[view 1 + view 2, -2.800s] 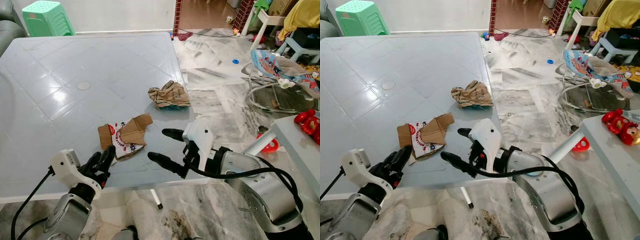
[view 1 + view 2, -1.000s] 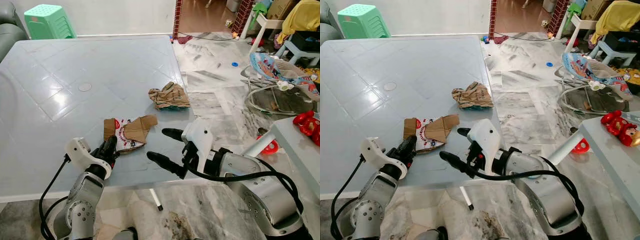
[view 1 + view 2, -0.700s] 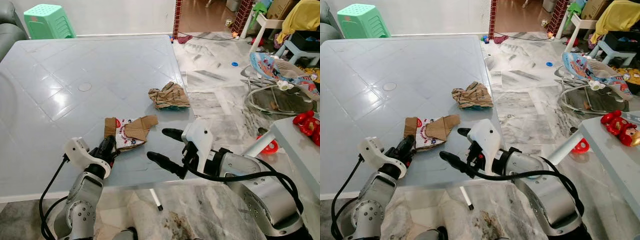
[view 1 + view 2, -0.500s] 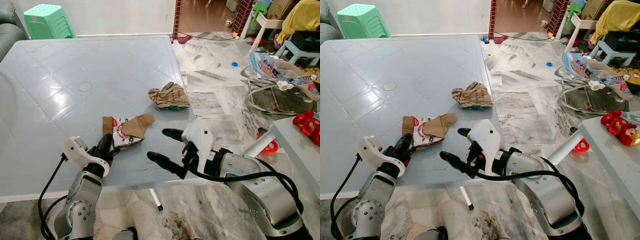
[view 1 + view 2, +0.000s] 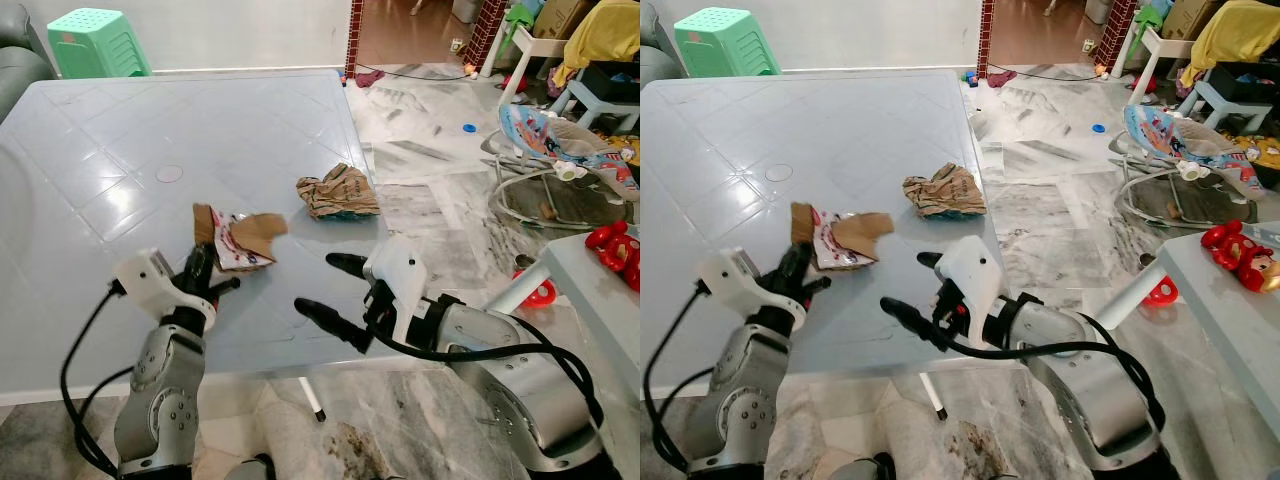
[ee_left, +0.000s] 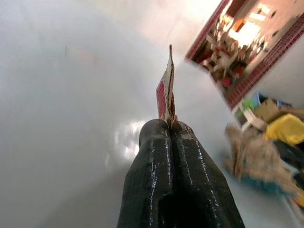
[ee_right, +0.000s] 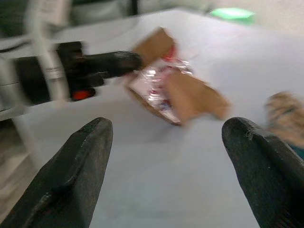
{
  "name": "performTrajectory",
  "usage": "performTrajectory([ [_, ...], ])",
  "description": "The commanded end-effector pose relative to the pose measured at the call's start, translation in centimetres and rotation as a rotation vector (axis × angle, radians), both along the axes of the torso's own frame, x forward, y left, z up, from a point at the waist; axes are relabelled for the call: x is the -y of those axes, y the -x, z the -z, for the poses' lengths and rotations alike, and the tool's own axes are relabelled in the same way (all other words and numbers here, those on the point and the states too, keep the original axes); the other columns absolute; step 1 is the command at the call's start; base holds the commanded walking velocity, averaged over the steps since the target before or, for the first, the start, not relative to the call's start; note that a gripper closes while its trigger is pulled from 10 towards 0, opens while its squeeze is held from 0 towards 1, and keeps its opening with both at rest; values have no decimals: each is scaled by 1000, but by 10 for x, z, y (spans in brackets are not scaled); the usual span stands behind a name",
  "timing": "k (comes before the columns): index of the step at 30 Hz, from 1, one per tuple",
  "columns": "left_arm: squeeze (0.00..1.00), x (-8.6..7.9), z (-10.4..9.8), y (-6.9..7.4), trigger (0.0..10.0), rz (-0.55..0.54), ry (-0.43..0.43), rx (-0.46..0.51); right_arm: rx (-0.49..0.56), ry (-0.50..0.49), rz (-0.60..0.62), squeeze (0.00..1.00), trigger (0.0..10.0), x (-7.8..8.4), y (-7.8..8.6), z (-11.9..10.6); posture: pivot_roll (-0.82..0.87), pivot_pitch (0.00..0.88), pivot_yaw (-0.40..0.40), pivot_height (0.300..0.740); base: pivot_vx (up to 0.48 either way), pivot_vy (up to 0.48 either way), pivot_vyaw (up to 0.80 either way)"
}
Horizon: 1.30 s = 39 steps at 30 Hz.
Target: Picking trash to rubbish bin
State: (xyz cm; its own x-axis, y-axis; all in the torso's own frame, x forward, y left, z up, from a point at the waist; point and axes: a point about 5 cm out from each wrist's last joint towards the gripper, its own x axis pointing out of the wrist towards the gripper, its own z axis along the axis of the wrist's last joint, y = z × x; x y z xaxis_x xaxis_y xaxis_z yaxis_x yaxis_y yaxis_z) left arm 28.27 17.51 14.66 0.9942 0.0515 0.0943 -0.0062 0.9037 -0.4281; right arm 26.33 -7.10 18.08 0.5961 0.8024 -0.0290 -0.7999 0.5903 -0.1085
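My left gripper (image 5: 205,272) pinches the flattened cardboard wrapper (image 5: 238,238) by one edge, seemingly just clear of the table (image 5: 100,130). It could slip free, being gripped so thinly. My right gripper (image 5: 332,293) hovers spread wide (crumpled paper bag (image 5: 338,191) waits beyond).

Crumpled bag (image 5: 338,192) on table (image 5: 90,130) — right of torn carton (image 5: 235,238).

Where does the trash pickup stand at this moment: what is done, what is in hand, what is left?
Done: the left end effector is shut on the torn flat cardboard wrapper with red and white print, which is tilted up off the pale blue plastic table.
In hand: carrying it off; the rubbish bin's place cannot be told.
Left: the crumpled brown paper bag lies untouched on the table. The right end effector hovers open.
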Motion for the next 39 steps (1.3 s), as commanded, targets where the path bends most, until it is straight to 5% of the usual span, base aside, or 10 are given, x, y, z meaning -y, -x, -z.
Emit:
performTrajectory([
  [1,0,3,-24,-2,0,-23,-111,95,78,-10,120,0,10000,10,-17,-11,-39,128,-16,740,0,0,0],
  [5,0,10,-36,2,0,-10,-262,163,146,0,175,0,10000,13,-36,-17,-20,133,-20,740,0,0,0],
  [19,0,8,-19,28,0,-27,-457,115,243,50,258,0,10000,0,-83,-7,67,152,-27,740,0,0,0],
  [21,0,3,-17,35,0,-37,-474,100,262,72,281,1000,10000,3,-93,-8,95,155,-28,740,0,0,0],
  [28,0,-7,-12,49,0,-55,-499,62,299,106,307,1000,10000,0,-113,-14,134,162,-29,740,0,0,0],
  [29,0,-6,-12,50,0,-54,-500,61,306,94,319,169,10000,-1,-116,-17,139,165,-28,740,0,0,0],
  [30,0,-6,-13,51,0,-54,-501,59,312,79,333,0,10000,-3,-119,-20,144,170,-26,740,0,0,0],
  [39,0,-3,-15,57,0,-12,-528,52,303,52,452,0,10000,1,-129,-19,188,181,-2,740,0,0,0],
])
